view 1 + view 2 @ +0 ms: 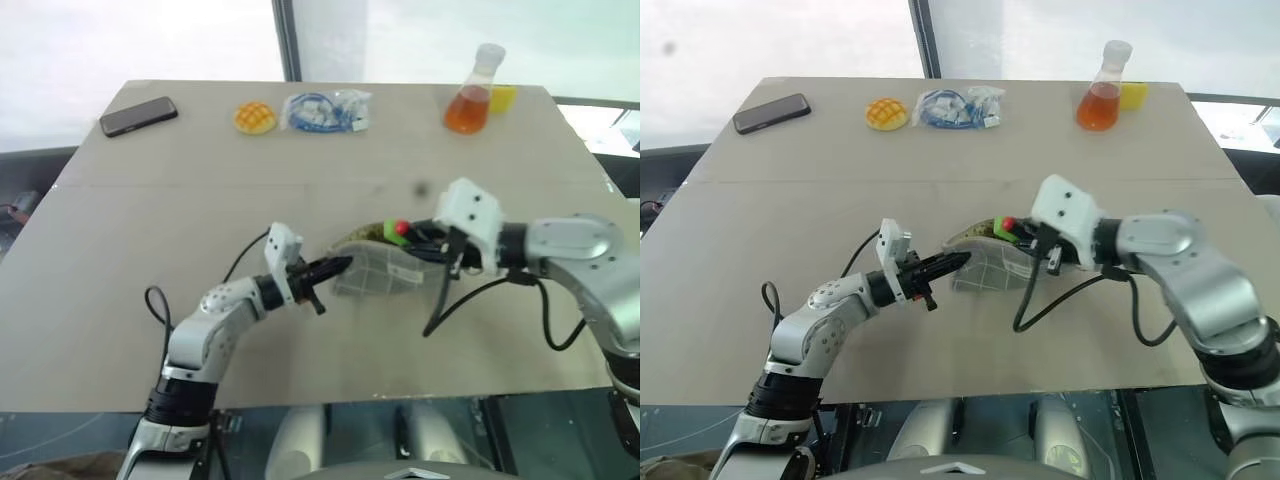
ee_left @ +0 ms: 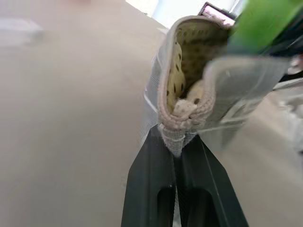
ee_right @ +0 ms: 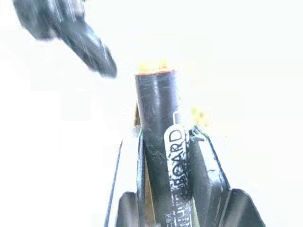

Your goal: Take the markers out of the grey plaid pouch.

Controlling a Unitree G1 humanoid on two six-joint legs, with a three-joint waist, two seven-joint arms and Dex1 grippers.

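- Left gripper point(image 1: 338, 267) is pinching the zipper-end corner of the grey plaid pouch point(image 1: 375, 272), which is lifted off the table point(image 1: 150, 250) at mid-front, mouth gaping.
- Right gripper point(image 3: 165, 156) is clamping the black marker point(image 3: 158, 142); its red cap point(image 1: 402, 228) and the green highlighter point(image 2: 260, 23) are poking from the opening.
- Advice: pull along the marker's axis, left pinch firm.
- Left arm level, pointing rightward; right forearm angled down-left.

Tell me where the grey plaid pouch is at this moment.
In the left eye view, the grey plaid pouch lies near the table's middle, between the two claws; the left claw pinches its end.
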